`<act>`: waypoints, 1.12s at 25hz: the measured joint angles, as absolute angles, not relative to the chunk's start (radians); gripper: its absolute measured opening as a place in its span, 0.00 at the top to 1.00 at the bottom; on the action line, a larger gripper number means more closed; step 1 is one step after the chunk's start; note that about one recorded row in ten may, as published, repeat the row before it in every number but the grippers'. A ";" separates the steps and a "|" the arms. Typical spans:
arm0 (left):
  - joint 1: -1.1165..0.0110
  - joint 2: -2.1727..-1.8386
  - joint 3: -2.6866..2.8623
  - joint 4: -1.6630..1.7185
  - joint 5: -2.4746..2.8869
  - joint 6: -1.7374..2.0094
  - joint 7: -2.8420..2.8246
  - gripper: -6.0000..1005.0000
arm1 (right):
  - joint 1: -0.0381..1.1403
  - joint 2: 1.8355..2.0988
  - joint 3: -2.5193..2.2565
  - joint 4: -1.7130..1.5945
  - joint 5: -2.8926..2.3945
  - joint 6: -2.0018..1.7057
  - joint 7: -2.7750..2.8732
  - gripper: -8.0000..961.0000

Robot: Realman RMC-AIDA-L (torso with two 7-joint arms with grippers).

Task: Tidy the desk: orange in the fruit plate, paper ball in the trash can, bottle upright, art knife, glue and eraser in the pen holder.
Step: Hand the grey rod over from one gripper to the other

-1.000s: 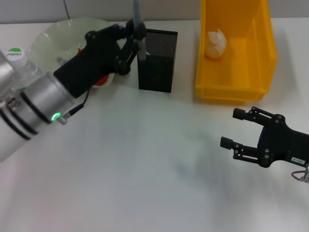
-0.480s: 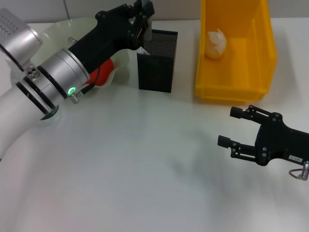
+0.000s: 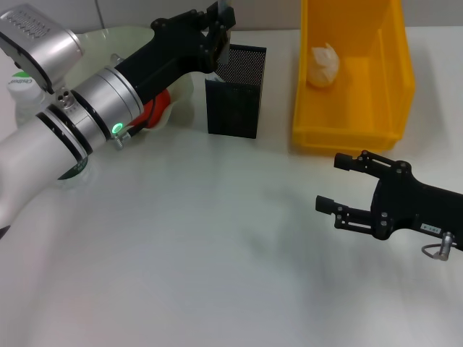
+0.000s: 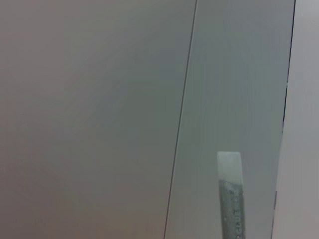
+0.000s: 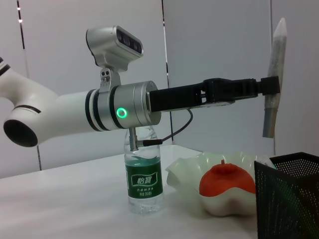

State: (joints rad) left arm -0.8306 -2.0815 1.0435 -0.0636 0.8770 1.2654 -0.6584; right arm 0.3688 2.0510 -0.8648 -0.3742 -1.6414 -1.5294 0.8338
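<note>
White surface (image 3: 217, 253) with a grey panelled wall behind. Left gripper (image 5: 271, 87) is up above the pen holder (image 3: 236, 90), jaws clenched on a grey stick-like tool (image 5: 274, 79) held roughly upright, lower tip clear of the holder's rim in the right wrist view. Cannot tell if the tool is the art knife or the glue. In the head view the gripper sits over the holder's back left corner; the left wrist view shows only the tool's pale end (image 4: 230, 196) against the wall.

Pen holder stands upright between the fruit plate (image 3: 119, 40) and the trash can (image 3: 354, 123). Orange (image 5: 227, 181) sits in the fruit plate, mostly hidden by the left arm in the head view. Bottle (image 5: 143, 172) stands upright just beside the plate, on its far-left side, cap (image 3: 22, 79) on. Paper ball (image 3: 324, 63) lies inside the trash can, near its back left wall.

Right gripper (image 3: 340, 191) hovers over the bare surface in front of the trash can, jaws released, holding nothing, fingers pointing toward the left arm's side.
</note>
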 joint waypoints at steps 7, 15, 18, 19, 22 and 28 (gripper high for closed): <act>-0.832 -2.082 1.042 -0.063 0.878 1.256 -0.658 0.85 | 0.381 2.060 -0.866 -0.374 -1.641 -1.528 0.834 0.17; -0.791 -2.082 1.069 -0.046 0.893 1.329 -0.742 0.85 | 0.377 2.058 -0.859 -0.382 -1.634 -1.572 0.873 0.18; -0.716 -2.082 1.078 0.018 0.982 1.411 -0.798 0.85 | 0.379 2.049 -0.859 -0.383 -1.633 -1.594 0.895 0.18; -0.701 -2.082 1.078 0.031 0.999 1.427 -0.805 0.85 | 0.380 2.045 -0.859 -0.384 -1.633 -1.604 0.904 0.18; -0.633 -2.079 1.082 0.081 1.079 1.506 -0.828 0.85 | 0.384 2.030 -0.858 -0.387 -1.633 -1.640 0.938 0.18; -0.511 -2.068 1.172 0.177 1.160 1.627 -0.875 0.85 | 0.400 2.001 -0.845 -0.416 -1.632 -1.742 1.032 0.18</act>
